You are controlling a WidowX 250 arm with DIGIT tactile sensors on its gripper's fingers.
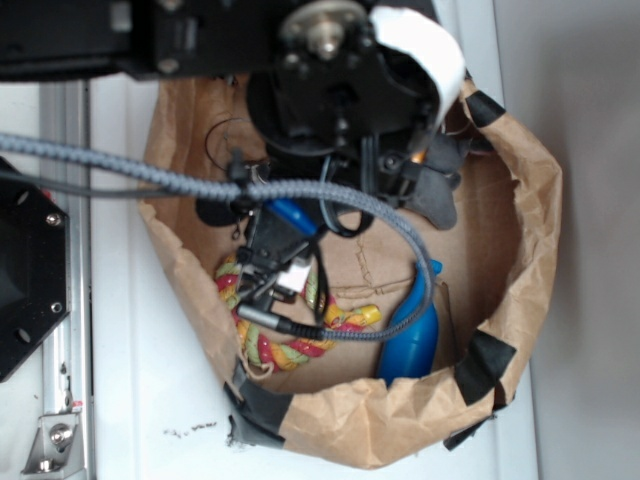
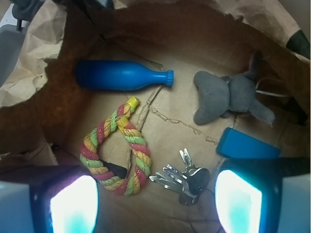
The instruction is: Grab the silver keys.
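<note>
Wrist view: gripper (image 2: 155, 201) hovers inside paper bag (image 2: 29, 58), jaws spread wide, holding nothing. Silver keys (image 2: 182, 178) lie flat on bag floor between two fingers, nearer right finger (image 2: 238, 204). Multicolored rope toy (image 2: 119, 145) lies just beside keys, near left finger. Blue bottle (image 2: 121, 75) and grey plush elephant (image 2: 228, 97) lie well apart. Risk: off-center descent lands right finger on keys, or left finger snags rope; flat keys may slip from pinch.
</note>
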